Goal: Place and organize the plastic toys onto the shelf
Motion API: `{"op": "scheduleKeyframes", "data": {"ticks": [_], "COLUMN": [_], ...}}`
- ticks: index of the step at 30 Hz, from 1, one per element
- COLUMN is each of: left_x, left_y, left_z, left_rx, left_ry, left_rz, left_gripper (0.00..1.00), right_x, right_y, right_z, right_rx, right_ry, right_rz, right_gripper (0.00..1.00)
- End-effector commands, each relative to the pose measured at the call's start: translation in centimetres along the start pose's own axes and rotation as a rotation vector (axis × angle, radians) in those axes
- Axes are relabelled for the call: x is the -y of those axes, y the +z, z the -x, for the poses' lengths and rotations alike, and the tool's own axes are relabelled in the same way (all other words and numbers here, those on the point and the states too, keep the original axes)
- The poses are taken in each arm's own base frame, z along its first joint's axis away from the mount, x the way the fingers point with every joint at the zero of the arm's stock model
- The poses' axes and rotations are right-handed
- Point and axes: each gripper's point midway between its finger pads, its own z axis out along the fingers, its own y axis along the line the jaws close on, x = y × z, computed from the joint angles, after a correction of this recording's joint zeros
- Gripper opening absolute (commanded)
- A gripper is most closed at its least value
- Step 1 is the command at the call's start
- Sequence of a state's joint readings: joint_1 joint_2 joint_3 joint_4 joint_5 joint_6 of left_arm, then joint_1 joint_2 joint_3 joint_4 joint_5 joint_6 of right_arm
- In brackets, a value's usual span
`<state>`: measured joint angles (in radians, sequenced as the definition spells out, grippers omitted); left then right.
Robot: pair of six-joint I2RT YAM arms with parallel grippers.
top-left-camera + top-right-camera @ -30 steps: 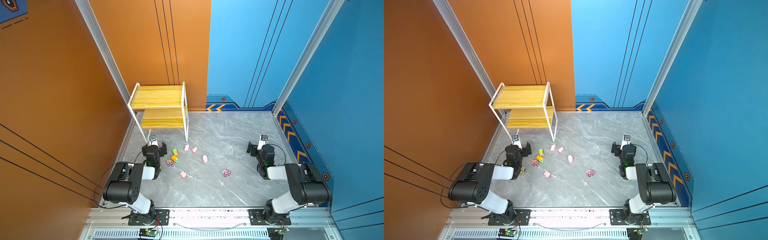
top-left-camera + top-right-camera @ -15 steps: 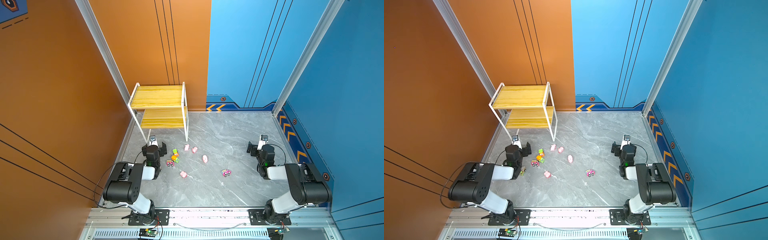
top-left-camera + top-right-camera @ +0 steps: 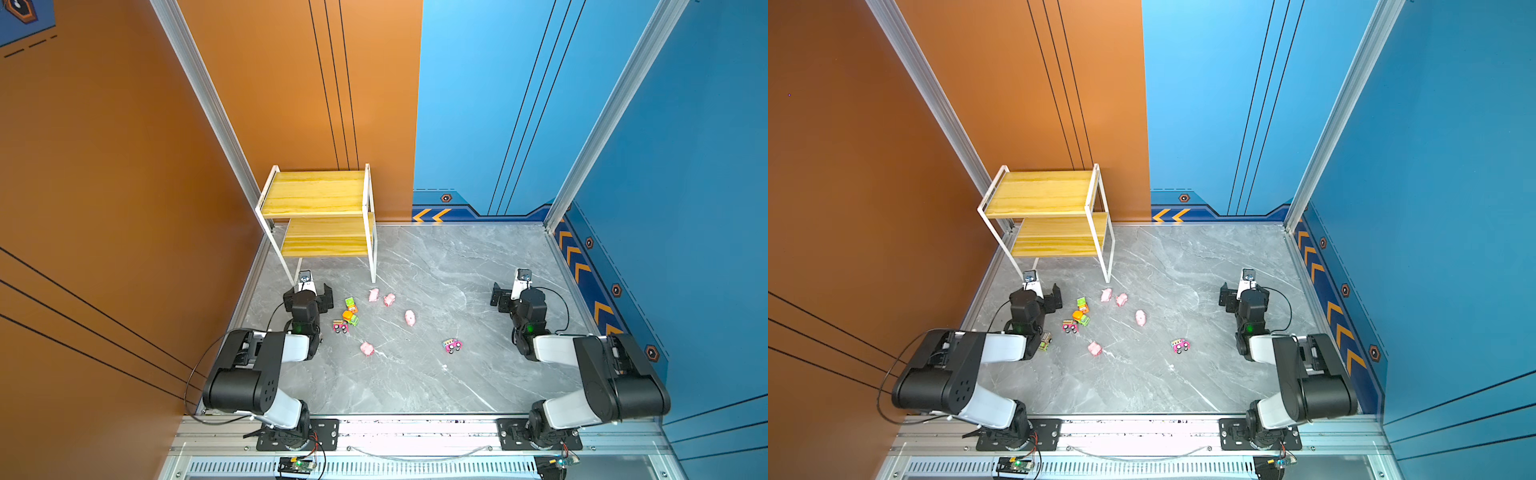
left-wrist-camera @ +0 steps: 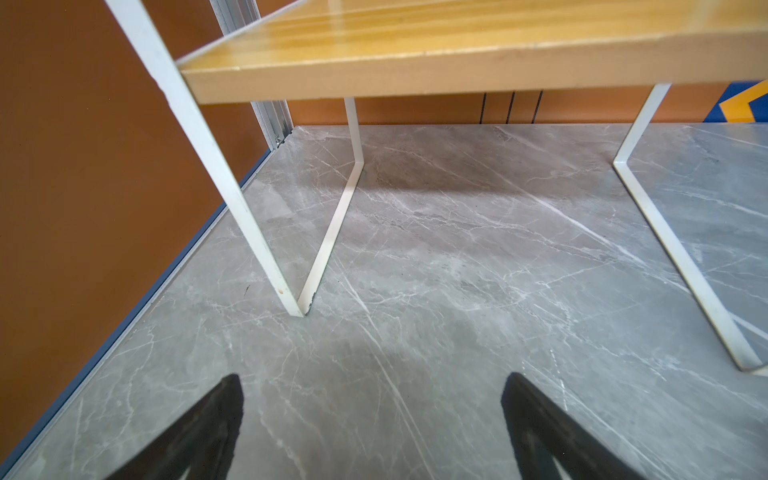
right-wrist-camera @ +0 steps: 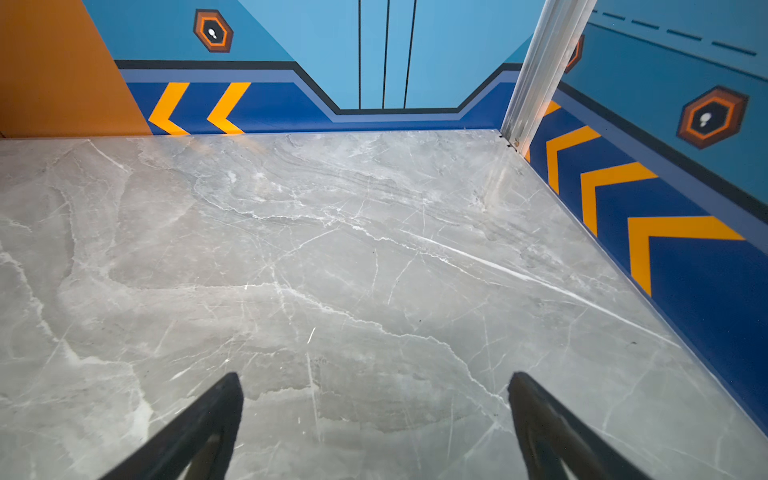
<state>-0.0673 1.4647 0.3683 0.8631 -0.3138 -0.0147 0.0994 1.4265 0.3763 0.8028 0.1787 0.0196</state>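
The shelf (image 3: 320,195) (image 3: 1042,195) stands at the back left with both yellow boards bare. Several pink pigs, such as one pig (image 3: 373,295) (image 3: 1106,295), lie on the grey floor in front of it. Small trucks cluster (image 3: 350,318) (image 3: 1081,318) beside them. A pink truck (image 3: 452,345) (image 3: 1180,345) sits apart. A yellowish truck (image 3: 1045,341) lies by my left arm. My left gripper (image 3: 308,296) (image 4: 372,378) is open and empty, facing the shelf's front leg (image 4: 249,208). My right gripper (image 3: 517,293) (image 5: 375,376) is open over bare floor.
Orange wall (image 3: 124,208) runs close along the left of the shelf and my left arm. Blue walls with chevron stripes (image 5: 665,232) close the back and right. The shelf's white floor rails (image 4: 681,266) lie ahead of my left gripper.
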Motion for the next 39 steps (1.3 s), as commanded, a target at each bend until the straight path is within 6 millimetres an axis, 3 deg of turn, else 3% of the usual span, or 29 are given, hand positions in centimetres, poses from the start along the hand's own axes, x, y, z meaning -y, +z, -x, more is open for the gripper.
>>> {"op": "scheduleKeyframes", "data": {"ticks": [1,4,8,10,15,21,24,29,33,39], "left_x": [0.1,-0.5,-0.7,-1.4,-4.8,-10.2,-11.7,-13.9,-15.5,-16.0], "left_y": [-1.3,-2.5,-4.7,-5.6,-7.6,-8.6,-8.0,-5.4,-2.0,2.3], "left_z": [1.9,4.5,8.4,9.7,11.8,13.0,14.3,15.9,15.6,15.6], "left_rx": [-0.013,0.004,0.036,0.034,0.014,0.069,0.139,0.214,0.202,0.119], "left_ry": [0.016,-0.063,-0.157,-0.206,-0.363,-0.539,-0.61,-0.725,-0.928,-1.065], "left_rz": [-0.007,-0.005,-0.054,-0.048,0.003,0.089,0.059,-0.027,-0.139,-0.246], "left_gripper": [0.98,0.99,1.0,1.0,0.99,0.97,0.96,0.96,0.92,0.88], "right_x": [-0.5,-1.5,-5.8,-8.7,-18.6,-29.6,-33.2,-35.4,-34.7,-32.7], "right_y": [-0.8,-2.1,-3.9,-4.6,-5.1,-6.0,-6.1,-6.5,-6.8,-6.9], "right_z": [2.5,5.7,9.5,11.0,13.6,14.7,14.4,14.0,13.7,12.1], "right_rx": [-0.005,0.068,0.135,0.172,0.235,0.272,0.281,0.268,0.254,0.216], "right_ry": [-0.076,-0.012,-0.028,-0.035,-0.042,-0.08,-0.074,-0.05,-0.043,-0.021], "right_rz": [-0.025,0.028,0.129,0.194,0.384,0.516,0.549,0.583,0.592,0.579], "right_gripper": [1.0,1.0,1.0,1.0,1.0,0.99,0.99,0.99,0.99,0.99]}}
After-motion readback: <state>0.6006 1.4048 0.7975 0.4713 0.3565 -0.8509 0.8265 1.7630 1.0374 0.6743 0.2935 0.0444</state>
